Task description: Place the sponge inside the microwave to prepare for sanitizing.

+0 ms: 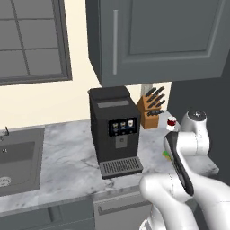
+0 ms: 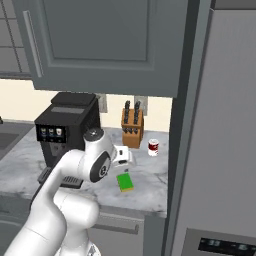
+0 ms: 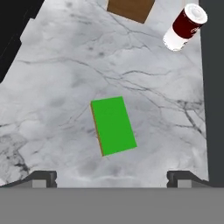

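Note:
The sponge (image 3: 113,126) lies flat on the marble counter (image 3: 52,78), green side up, with a thin yellow-brown edge showing on its left. My gripper (image 3: 113,179) hangs open above it, and nothing sits between the two dark fingertips (image 3: 43,178). From the right base camera, the gripper (image 2: 125,161) hovers just over the sponge (image 2: 125,183). A sliver of the sponge (image 1: 166,155) peeks out behind my arm in the left base view. A black panel with teal digits (image 2: 220,245) in a silver-grey front looks like the fridge's dispenser panel; the microwave is out of view.
A black coffee machine (image 2: 62,132) stands left of the sponge. Behind it are a wooden knife block (image 2: 132,127) and a red can (image 2: 153,147). A tall grey panel (image 2: 220,125) walls the counter's right end. Upper cabinets (image 2: 105,45) hang overhead, and a sink (image 1: 18,157) lies far left.

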### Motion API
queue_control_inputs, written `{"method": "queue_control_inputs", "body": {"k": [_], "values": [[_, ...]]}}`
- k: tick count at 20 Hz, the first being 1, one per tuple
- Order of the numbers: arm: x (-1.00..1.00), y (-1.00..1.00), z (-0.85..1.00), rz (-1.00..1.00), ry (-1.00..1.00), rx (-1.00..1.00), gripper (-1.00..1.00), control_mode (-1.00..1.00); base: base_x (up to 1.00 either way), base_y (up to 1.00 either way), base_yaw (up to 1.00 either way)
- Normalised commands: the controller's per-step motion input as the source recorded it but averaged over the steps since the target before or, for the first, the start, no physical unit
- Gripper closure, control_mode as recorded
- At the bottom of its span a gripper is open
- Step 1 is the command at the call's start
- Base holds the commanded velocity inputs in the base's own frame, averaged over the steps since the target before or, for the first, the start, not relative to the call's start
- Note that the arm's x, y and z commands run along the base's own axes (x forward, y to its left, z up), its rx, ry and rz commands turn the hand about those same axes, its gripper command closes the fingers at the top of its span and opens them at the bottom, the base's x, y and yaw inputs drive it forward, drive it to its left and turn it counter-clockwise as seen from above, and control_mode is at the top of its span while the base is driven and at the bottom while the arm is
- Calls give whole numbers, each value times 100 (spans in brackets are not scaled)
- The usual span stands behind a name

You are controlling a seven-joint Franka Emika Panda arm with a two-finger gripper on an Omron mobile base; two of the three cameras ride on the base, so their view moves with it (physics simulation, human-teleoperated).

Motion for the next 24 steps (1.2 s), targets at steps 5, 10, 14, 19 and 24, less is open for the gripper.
{"method": "queue_control_inputs", "body": {"k": [5, 10, 14, 19, 24], "values": [[25, 0, -27, 2, 3, 5, -100, -100, 0, 0, 0], [28, 0, -24, 0, 13, 0, -100, -100, 0, 0, 0], [24, -11, -11, 0, 13, 0, -100, -100, 0, 0, 0], [25, -23, -25, 0, 18, 0, -100, -100, 0, 0, 0], [19, -23, -40, 0, 12, 0, -100, -100, 0, 0, 0]]}}
